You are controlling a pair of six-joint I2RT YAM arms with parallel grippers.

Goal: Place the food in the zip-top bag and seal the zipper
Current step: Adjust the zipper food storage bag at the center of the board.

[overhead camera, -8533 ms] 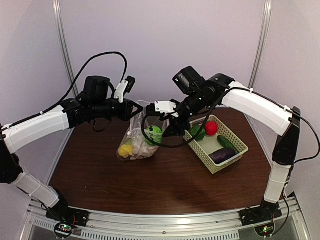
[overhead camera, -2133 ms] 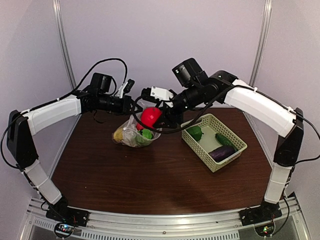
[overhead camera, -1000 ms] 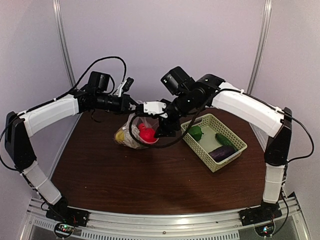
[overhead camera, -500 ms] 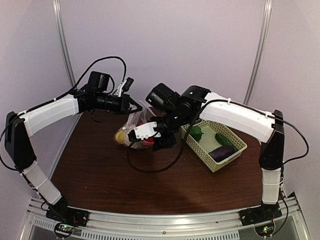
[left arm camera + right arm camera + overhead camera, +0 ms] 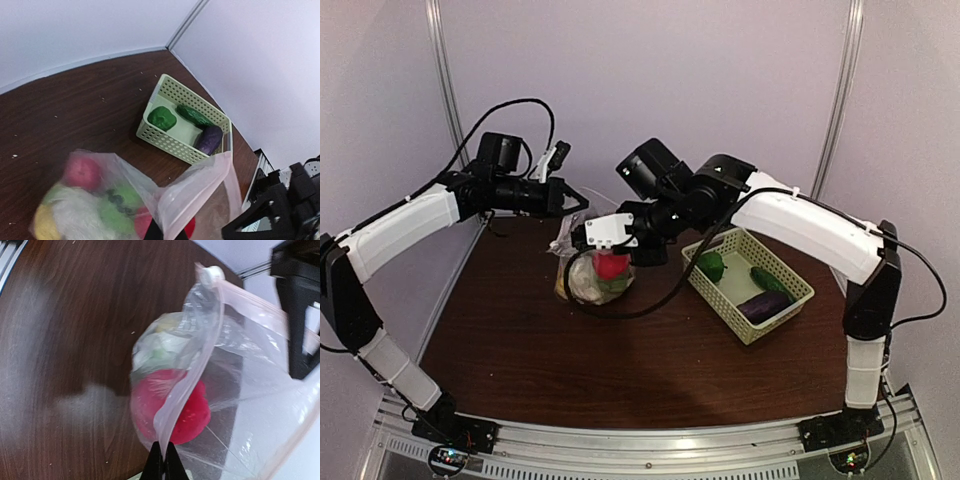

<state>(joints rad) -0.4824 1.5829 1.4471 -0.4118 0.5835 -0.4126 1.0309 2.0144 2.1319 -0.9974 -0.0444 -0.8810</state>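
My right gripper is pinched tight on the zipper, and my left gripper clamps the opposite lip. Between them they hold the zip-top bag open near the table's far edge, left of middle (red ball inside). The basket toward the right edge holds more food.

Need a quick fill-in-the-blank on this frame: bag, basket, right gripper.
The red ball lies ____ the zip-top bag.
The basket holds ____ food pieces.
The right gripper is ____ on the bag's edge.
Missing words: inside; three; shut.
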